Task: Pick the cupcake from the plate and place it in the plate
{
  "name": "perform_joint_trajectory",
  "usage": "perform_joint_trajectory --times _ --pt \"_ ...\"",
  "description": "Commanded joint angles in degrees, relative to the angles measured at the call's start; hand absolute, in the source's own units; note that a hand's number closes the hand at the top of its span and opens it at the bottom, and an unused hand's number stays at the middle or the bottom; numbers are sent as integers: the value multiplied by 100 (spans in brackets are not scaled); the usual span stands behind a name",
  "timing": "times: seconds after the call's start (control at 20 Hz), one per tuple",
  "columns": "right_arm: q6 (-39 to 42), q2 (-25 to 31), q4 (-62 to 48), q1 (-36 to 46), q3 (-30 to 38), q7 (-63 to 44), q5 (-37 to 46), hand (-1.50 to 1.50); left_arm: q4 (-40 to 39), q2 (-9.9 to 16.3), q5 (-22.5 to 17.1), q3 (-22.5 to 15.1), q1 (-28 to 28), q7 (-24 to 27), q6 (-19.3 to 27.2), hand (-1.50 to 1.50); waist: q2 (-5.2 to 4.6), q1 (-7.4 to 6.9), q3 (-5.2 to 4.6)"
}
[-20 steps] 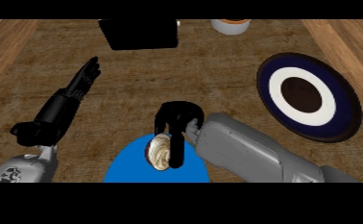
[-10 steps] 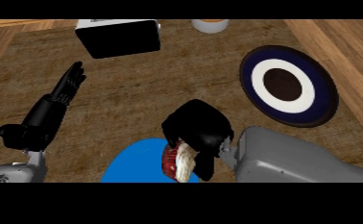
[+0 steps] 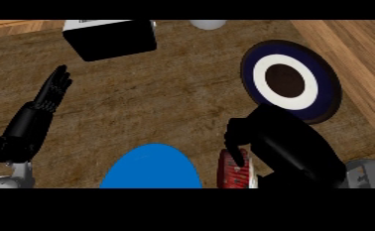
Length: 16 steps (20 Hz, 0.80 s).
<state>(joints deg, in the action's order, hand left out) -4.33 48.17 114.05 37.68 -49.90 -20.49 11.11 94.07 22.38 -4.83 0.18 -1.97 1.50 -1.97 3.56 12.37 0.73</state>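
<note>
Now cupcake (image 3: 235, 169) under curled right hand (image 3: 289, 148), beside blue plate (image 3: 152, 169).

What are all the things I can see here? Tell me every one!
blue plate: one, plain blue, bottom middle of the counter.
ringed plate: one, dark blue rim with a white ring and dark middle, right side.
cupcake: one, red ribbed wrapper, held to the right of the blue plate.
black box: one, black with a pale top, upper left.
white object: one, top edge, only partly in view.
left hand: black, open, resting at left.
right hand: black, fingers curled round the cupcake.
</note>
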Motion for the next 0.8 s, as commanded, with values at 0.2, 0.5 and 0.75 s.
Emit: perform_joint_trajectory --times 0.2,0.5,0.75 --pt "-1126 1851 948 -1559 1403 798 -332 150 245 -16 -56 -11 121 94 -65 0 -165 -79 -1" --pt "-1815 2574 556 -2910 2295 1912 -904 150 291 13 -49 -89 165 197 -223 0 -244 -351 -21" --pt "-2054 2683 -52 -4007 3069 3172 -1750 150 349 -26 34 -216 89 275 -309 0 -280 -684 -48"
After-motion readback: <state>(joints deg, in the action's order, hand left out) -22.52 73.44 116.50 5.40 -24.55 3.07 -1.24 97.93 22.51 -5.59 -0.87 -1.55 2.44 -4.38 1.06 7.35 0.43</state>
